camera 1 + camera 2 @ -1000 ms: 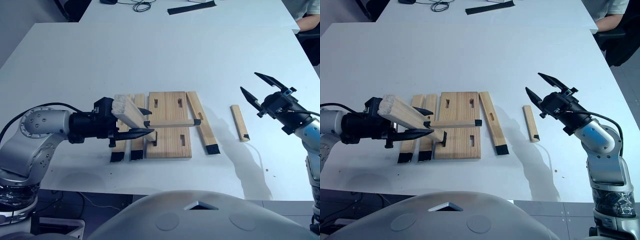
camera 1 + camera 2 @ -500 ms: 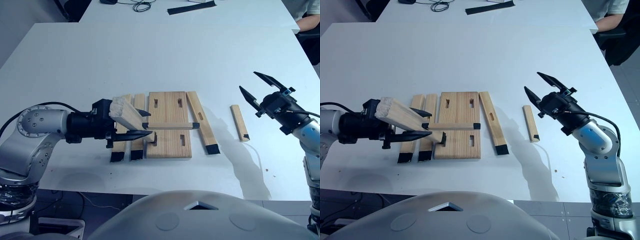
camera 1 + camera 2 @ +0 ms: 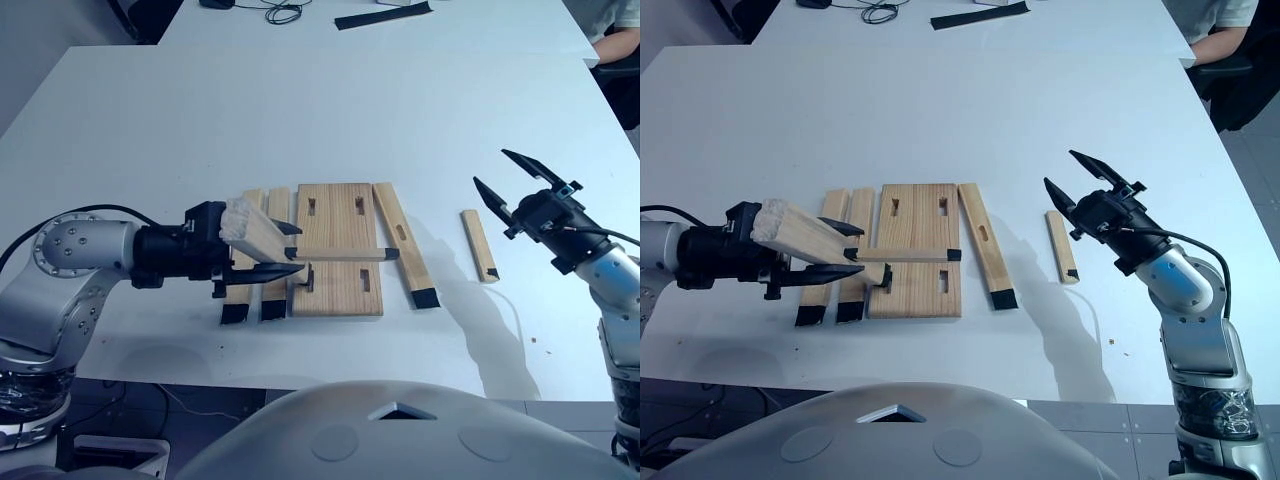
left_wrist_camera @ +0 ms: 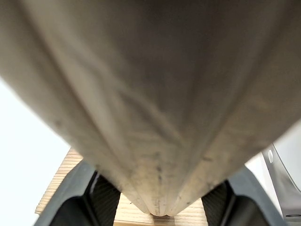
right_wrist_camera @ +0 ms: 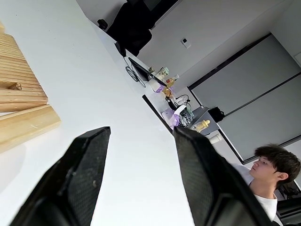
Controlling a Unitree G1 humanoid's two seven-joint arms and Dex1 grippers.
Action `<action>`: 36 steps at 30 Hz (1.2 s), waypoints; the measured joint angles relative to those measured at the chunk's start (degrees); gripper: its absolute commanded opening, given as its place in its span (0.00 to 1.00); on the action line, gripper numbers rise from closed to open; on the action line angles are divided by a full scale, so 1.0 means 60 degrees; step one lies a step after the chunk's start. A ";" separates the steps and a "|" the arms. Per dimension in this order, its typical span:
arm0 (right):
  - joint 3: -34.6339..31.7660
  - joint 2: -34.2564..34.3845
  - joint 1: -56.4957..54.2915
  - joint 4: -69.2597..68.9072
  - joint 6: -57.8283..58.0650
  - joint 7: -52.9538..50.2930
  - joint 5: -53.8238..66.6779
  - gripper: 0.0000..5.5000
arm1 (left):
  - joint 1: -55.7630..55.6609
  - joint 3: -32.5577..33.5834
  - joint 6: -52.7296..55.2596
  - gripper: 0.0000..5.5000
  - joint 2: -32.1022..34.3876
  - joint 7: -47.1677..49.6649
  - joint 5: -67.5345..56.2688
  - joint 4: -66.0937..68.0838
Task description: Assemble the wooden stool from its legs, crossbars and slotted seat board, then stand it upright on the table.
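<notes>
Leg-fitting step: my left tool (image 3: 290, 248) is clenched on a leg (image 3: 255, 228) with a crossbar (image 3: 345, 254) stuck in it, just over the seat board (image 3: 335, 215) on the worktop (image 3: 300, 120). Next I line its end up with a slot (image 3: 359, 205). Right tool (image 3: 492, 170) is spread, hovering near the spare crossbar (image 3: 479, 245); wood blocks my left wrist view, so alignment is unclear.

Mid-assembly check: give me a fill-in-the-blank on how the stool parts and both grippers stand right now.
1. The right gripper is ____ and holds nothing.
2. The left gripper is shut on a leg whose ____ juts out over the seat board.
3. ____ loose legs lie flat just left of the board.
4. The loose crossbar lies to the board's ____.

Missing words: open; crossbar; two; right.
</notes>
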 measured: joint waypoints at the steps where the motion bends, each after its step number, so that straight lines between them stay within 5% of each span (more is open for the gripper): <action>1: 0.0000 0.0019 0.0008 -0.0004 0.0000 -0.0031 -0.0016 0.45 | -0.0006 0.0001 0.0048 0.38 0.0001 0.0042 -0.0012 -0.0019; 36: 0.0017 0.0112 0.0056 -0.0019 -0.0066 -0.0289 -0.0088 0.45 | -0.0003 0.0247 0.0690 0.38 0.0180 0.0301 -0.0400 -0.0600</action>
